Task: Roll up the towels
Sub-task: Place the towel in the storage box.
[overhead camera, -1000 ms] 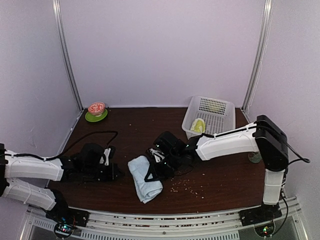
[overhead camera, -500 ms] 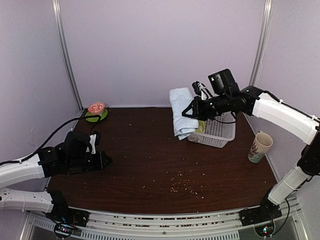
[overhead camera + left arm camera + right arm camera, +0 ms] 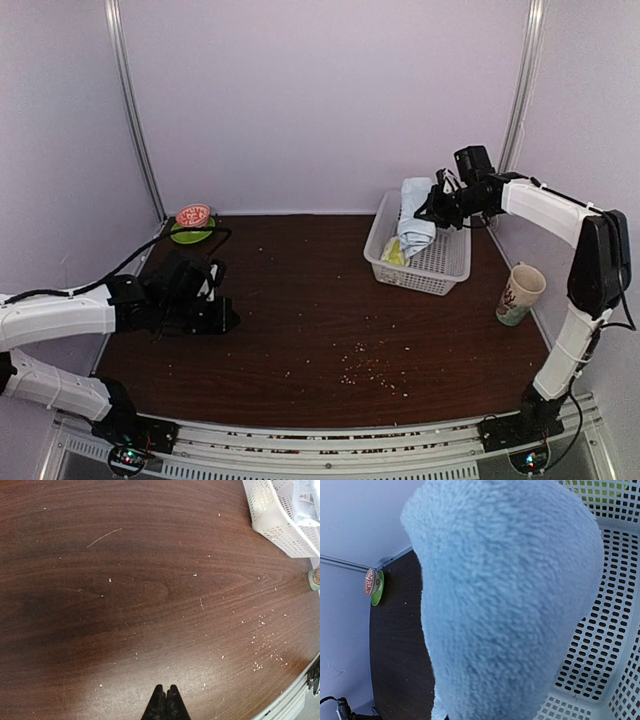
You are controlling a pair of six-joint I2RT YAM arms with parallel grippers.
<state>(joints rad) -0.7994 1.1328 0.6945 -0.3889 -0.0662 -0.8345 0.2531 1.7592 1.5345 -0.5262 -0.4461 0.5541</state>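
Fluffy light-blue towel [image 3: 414,230], bunched thick, hangs clamped in the right fingers [image 3: 431,210] over the perforated white basket [image 3: 440,276], the left fingers [image 3: 159,706] pressed together above the wood-grain bench [image 3: 150,605].

Light-blue towel [image 3: 413,228]: plain, fluffy, bunched into a thick, soft bundle. Hanging upright at far right, middle pinched in the right gripper [image 3: 430,208], lower end dipping into the white mesh basket [image 3: 432,276]. Filling about half the right wrist view [image 3: 505,605].

Yellow-green towel [image 3: 395,255]: small, crumpled, lying low in the basket's near-left corner, just beside the hanging blue end. Mostly hidden; pattern too small to make out.
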